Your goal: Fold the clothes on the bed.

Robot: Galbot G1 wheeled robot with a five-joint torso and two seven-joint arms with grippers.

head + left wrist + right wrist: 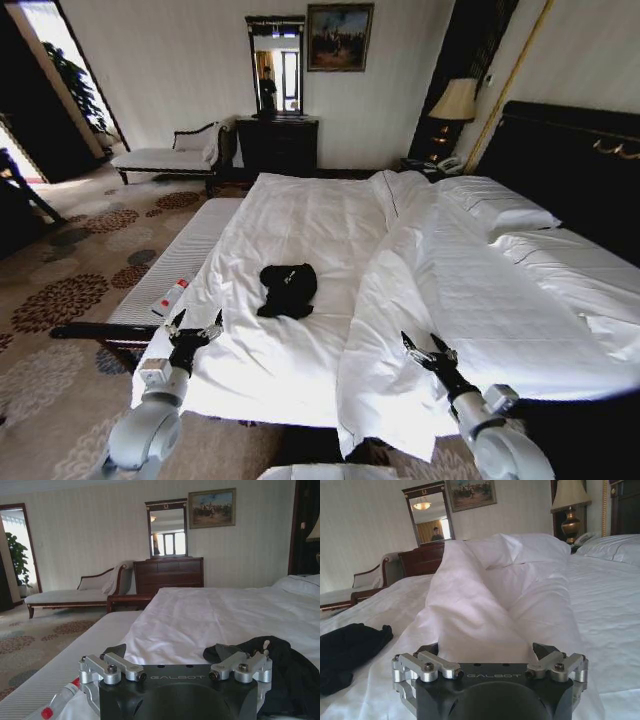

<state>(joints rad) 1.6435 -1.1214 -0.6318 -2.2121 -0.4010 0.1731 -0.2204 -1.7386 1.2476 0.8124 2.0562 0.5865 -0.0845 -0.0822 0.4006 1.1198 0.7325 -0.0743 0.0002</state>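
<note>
left gripper (196,327): mine, fingers spread apart, nothing between them, hovering over the near left corner of the bed (300,230); in my left wrist view (175,667) the fingers stand wide too.
right gripper (428,350): mine, also spread wide and holding nothing, over the near edge of the folded-back duvet (400,300); same in my right wrist view (490,662).
clothes (287,290): black, crumpled in a heap on the white sheet, ahead of and between my two grippers, touching neither. Lettering not readable in the bunched fabric.
writing: "GALBOT" on both gripper bodies in the wrist views.
bench (175,265): white-cushioned, along the bed's left side; a small tube with red cap (170,296) lies on it, its label too small to read.
pillows (500,205): at the dark headboard (570,150), far right.
</note>
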